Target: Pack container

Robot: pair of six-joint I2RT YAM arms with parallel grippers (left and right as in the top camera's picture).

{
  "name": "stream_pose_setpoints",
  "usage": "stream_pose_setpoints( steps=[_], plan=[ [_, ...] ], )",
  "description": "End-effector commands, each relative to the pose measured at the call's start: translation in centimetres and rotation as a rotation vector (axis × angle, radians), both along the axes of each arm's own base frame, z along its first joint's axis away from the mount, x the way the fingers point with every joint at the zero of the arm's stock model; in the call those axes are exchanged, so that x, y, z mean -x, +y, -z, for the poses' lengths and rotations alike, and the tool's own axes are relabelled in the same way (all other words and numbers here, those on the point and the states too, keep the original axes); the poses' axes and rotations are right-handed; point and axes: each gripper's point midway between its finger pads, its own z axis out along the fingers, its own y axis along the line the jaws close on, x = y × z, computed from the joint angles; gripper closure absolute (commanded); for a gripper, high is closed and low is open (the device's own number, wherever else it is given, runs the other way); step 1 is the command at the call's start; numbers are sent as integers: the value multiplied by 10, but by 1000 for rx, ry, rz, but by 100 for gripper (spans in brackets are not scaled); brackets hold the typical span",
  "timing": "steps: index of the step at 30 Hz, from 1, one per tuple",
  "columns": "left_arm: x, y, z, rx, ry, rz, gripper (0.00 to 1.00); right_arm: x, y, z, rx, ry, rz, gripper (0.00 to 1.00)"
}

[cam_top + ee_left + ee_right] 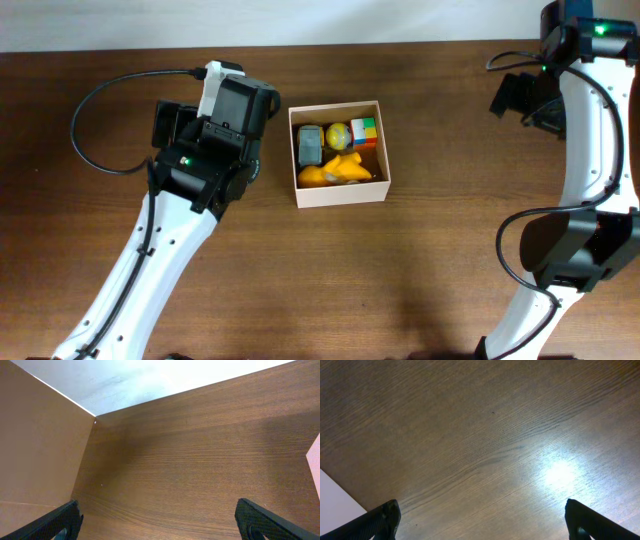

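The container (340,192), a square cardboard box with white walls and a tan inside, stands mid-table. It holds a grey toy (310,146), a yellow ball (338,134), a multicoloured cube (363,131) and a yellow-orange toy (340,170). My left gripper (232,100) hovers just left of the container; in the left wrist view it (157,510) is open and empty over bare wood, with a sliver of the container's wall (315,465) at the right edge. My right gripper (515,95) is far right at the back; in the right wrist view it (480,507) is open and empty.
The wooden table (440,250) ends at a white wall along the back (150,380). A black cable (100,100) loops at the left by the left arm. The right arm (590,150) runs down the right side.
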Motion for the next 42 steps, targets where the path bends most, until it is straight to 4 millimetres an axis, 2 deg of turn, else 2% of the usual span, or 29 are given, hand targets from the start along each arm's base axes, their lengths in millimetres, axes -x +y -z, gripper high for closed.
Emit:
stream_pose_setpoints(
  steps=[1,3,6,8,11,16,20,24,31,34,42],
  plan=[
    [1,7,-4,-43,0,-18,1,1,-1,-16,8,-46,15,1],
    [5,9,-1,-69,29,-12,1,1,-1,-16,8,-46,15,1],
    [5,-1,9,-26,71,38,1,1,-1,-16,8,-46,15,1],
    [8,-4,16,16,104,70,1,1,-1,-16,8,-46,15,1],
    [13,-5,15,135,118,120,1,1,-1,-16,8,-46,15,1],
    [19,2,3,390,20,212,1,1,-1,-16,8,-46,15,1],
    [29,11,6,522,-101,285,1,1,-1,-16,8,-46,15,1],
    [51,21,17,530,-240,310,1,1,-1,-16,8,-46,15,1],
    [102,23,49,491,-423,370,1,1,-1,-16,8,-45,15,1],
    [117,24,61,486,-469,382,1,1,-1,-16,8,-45,15,1],
    [136,25,84,474,-548,401,1,1,-1,-16,8,-46,15,1]
  ],
)
